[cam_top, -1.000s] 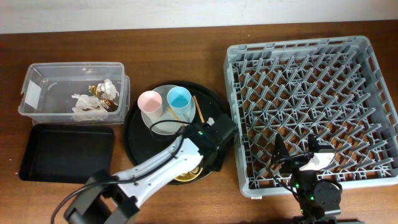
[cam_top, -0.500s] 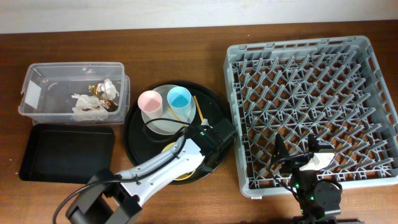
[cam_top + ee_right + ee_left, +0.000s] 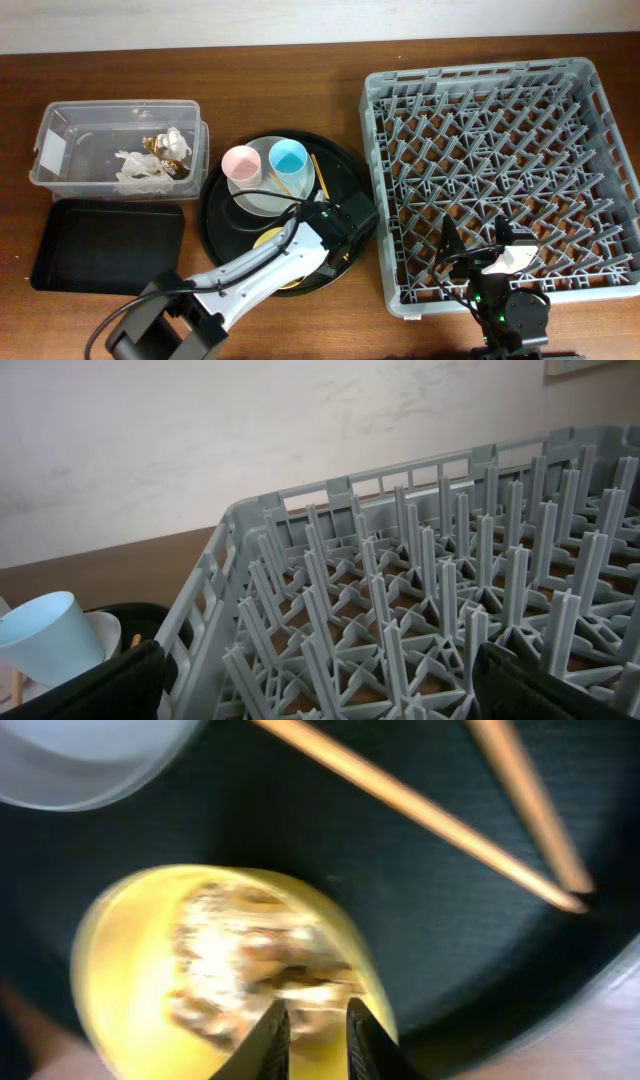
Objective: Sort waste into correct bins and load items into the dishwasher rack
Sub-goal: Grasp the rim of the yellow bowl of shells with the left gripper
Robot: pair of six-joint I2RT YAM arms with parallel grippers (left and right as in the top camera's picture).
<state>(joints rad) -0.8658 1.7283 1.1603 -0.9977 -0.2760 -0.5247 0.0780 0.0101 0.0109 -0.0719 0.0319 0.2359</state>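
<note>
Right gripper: the right gripper (image 3: 320,687) hung at the near edge of the dishwasher rack (image 3: 372,180), its fingers spread wide with nothing between them.
Left gripper: the left gripper (image 3: 308,1045) was down over the yellow bowl (image 3: 110,980), its fingers drawn close with only a narrow gap between them, at the bowl's near rim and the edge of the food scraps (image 3: 250,960). Whether they pinched the rim, the scraps or nothing could not be told.
Bowl's place: the bowl stood on the near part of the round black tray (image 3: 215,215), with the scraps heaped inside it.
Step in hand: this was probably the taking of the scraps, or of the bowl that held them, so the waste could go to a bin.
Next move: it called for a firm hold, a level lift so that no crumbs spilled, and a carry leftwards to the shallow black tray (image 3: 105,245).
Behind the bowl: the chopsticks (image 3: 420,810) lay on the round tray. The plate (image 3: 262,203) carried the pink cup (image 3: 241,162) and the blue cup (image 3: 287,157).
Far left: the clear box (image 3: 80,140) held the tissues (image 3: 140,170) and the foil wrapper (image 3: 158,148).
Rack: it held no items yet, so all the loading was left to do.
</note>
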